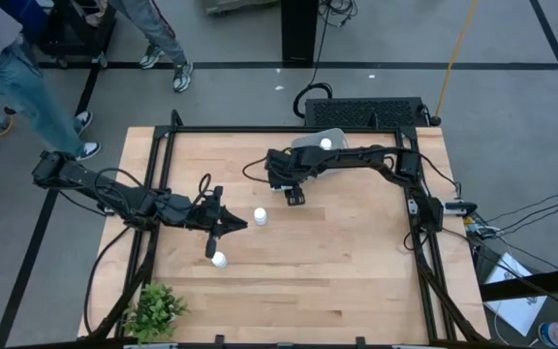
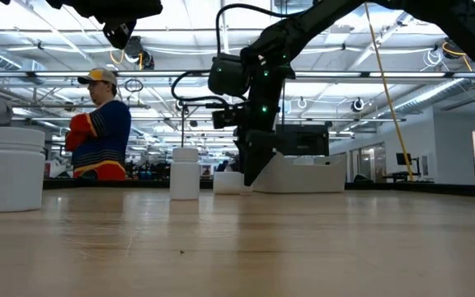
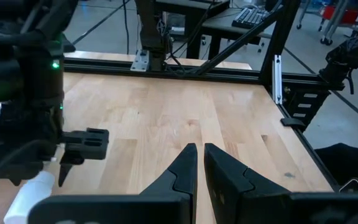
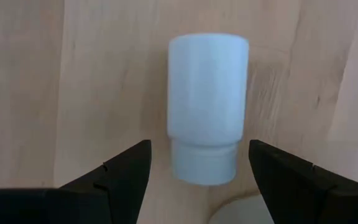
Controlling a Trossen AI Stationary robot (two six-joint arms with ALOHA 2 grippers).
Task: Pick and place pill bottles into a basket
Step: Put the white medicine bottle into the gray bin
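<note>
My right gripper (image 1: pixel 294 197) hangs over the middle of the table (image 1: pixel 356 262), a little toward the far edge, fingers spread wide and holding nothing. My right wrist view alone shows what lies under it: a bottle (image 4: pixel 207 109) on its side on the wood, between my spread fingers (image 4: pixel 126 171) but touching neither. From above, my own arm hides that bottle; the low view only shows something white low on the table beside the gripper (image 2: pixel 250 161), and I cannot tell what it is. The basket (image 1: pixel 320 142) sits at the far edge, near its middle, with one bottle (image 1: pixel 325 143) in it, seen only from above; in the low view the basket (image 2: pixel 303 175) is a pale shape behind my arm. My left gripper (image 1: pixel 229 226) reaches in from the left edge, its fingers pressed nearly together on nothing, as the left wrist view (image 3: pixel 199 163) shows. Two bottles stand upright near it: one (image 1: pixel 260 216) just beyond its tip, another (image 1: pixel 220 259) toward the near edge. The low view shows both standing, one (image 2: pixel 185 173) mid-table, one (image 2: pixel 11 169) close at its left. A person (image 2: pixel 104 124) stands in the room beyond.
</note>
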